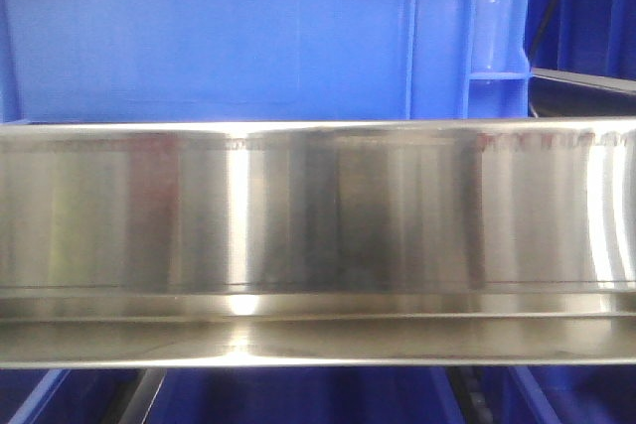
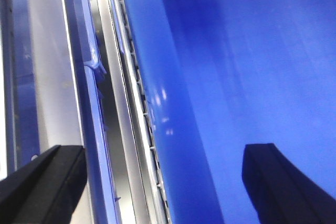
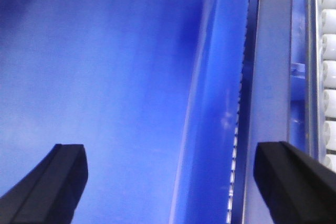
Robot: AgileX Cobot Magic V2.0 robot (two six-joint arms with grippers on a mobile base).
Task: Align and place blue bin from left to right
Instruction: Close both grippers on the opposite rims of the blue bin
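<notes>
My left pincer [image 2: 163, 192] gapes wide and empty, one finger against a shiny steel rail [image 2: 50, 77], the other against the large rectangular bright-blue plastic bin [image 2: 247, 51] just beside that rail. My right pincer [image 3: 170, 187], equally wide and empty, straddles the bin's side wall, with white plastic rollers [image 3: 328, 77] beyond.

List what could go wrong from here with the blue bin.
1. The left claw is open, with the rim of the blue bin and a steel rail both between its fingers; closing may pinch the rail too.
2. The right claw, also open, has one finger over the rail; lowering it might strike metal.
</notes>
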